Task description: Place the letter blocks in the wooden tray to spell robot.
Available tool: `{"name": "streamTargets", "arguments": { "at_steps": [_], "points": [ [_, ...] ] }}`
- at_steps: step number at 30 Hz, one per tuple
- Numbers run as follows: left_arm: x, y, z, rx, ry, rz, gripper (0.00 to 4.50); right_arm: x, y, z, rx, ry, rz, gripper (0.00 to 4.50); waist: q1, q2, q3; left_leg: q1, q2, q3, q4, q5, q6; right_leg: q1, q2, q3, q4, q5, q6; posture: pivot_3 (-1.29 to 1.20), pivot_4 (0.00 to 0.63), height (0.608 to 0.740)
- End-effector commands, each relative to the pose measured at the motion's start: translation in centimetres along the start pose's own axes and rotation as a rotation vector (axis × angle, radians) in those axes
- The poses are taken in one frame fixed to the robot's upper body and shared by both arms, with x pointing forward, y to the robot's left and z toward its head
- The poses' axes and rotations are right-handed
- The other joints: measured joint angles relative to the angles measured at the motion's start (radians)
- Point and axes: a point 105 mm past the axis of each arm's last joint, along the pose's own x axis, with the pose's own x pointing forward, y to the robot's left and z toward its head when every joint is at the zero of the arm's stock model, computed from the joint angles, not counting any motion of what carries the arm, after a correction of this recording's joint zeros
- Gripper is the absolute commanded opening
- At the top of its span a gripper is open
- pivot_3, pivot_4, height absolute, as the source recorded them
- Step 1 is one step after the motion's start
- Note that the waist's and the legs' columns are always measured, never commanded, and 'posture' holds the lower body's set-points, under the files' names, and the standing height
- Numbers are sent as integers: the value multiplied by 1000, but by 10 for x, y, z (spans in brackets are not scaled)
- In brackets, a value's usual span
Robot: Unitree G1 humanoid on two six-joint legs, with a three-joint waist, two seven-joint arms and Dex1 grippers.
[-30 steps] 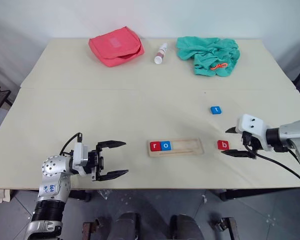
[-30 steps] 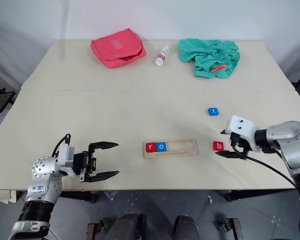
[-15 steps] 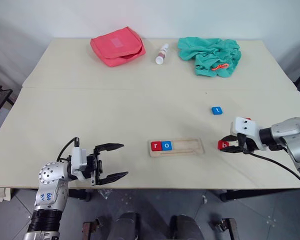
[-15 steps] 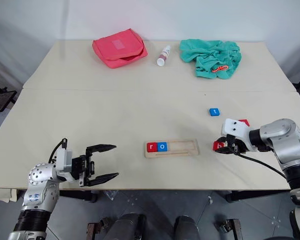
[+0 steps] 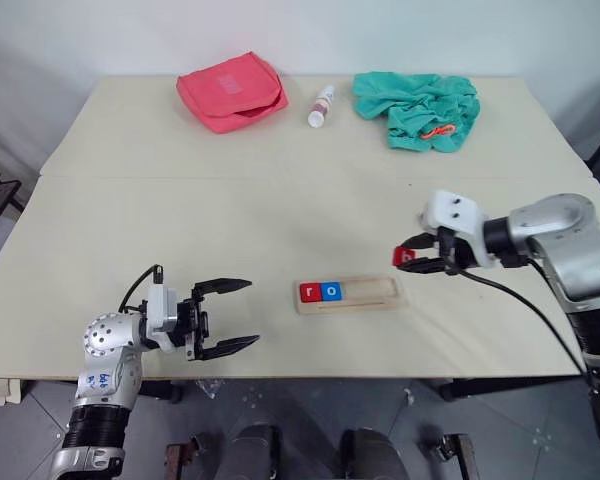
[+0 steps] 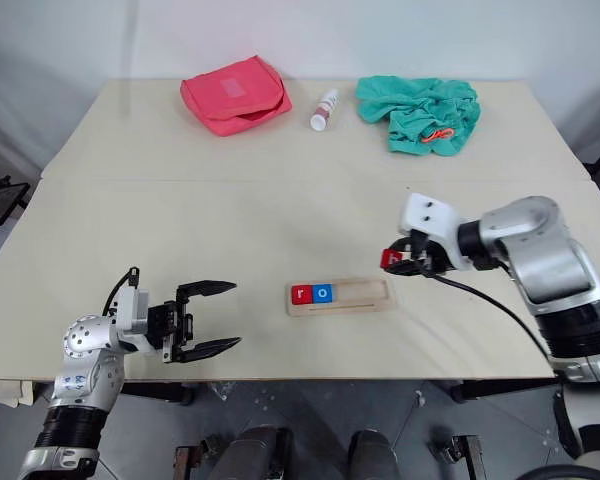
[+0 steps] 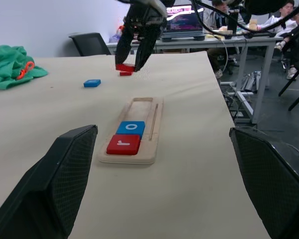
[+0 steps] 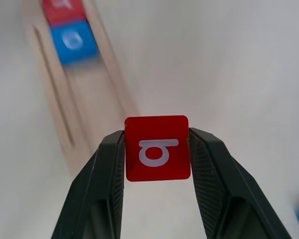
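Our right gripper (image 8: 157, 149) clamps the red b block (image 8: 157, 148), raised off the table at two o'clock from the wooden tray (image 5: 350, 294), where the red r block (image 5: 309, 292) and blue o block (image 5: 331, 292) sit. Our left gripper (image 5: 227, 316) gapes empty at the tray's nine o'clock.

The long pale wooden tray (image 5: 350, 294) looks smooth and matt. The crumpled green cloth (image 5: 417, 109) looks soft.

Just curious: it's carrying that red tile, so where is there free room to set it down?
The wooden tray is bare right of the red r tile and blue o tile. The table lies open between tray and far-edge clutter.
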Motion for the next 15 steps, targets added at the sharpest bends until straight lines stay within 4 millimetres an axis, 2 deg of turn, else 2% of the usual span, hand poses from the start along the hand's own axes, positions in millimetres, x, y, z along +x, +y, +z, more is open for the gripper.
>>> {"name": "streamTargets", "arguments": {
  "at_steps": [1,7,15],
  "points": [
    [2,0,4,29,-19,-10,4500,15,14,12,-40,3,66,1461,1,0,0,0,0,0,0,0,0,0,0,0,0,0,0,0,150,740],
    [3,-2,4,34,-21,-16,4500,34,20,20,-73,18,114,1461,-2,0,0,0,-1,-1,0,0,0,-1,0,0,1,0,0,0,150,740],
    [0,-5,4,42,-15,-10,4500,46,20,27,-111,31,148,1461,-2,0,0,0,-1,0,0,0,0,-2,0,0,3,0,0,0,150,740]
  ]
}}
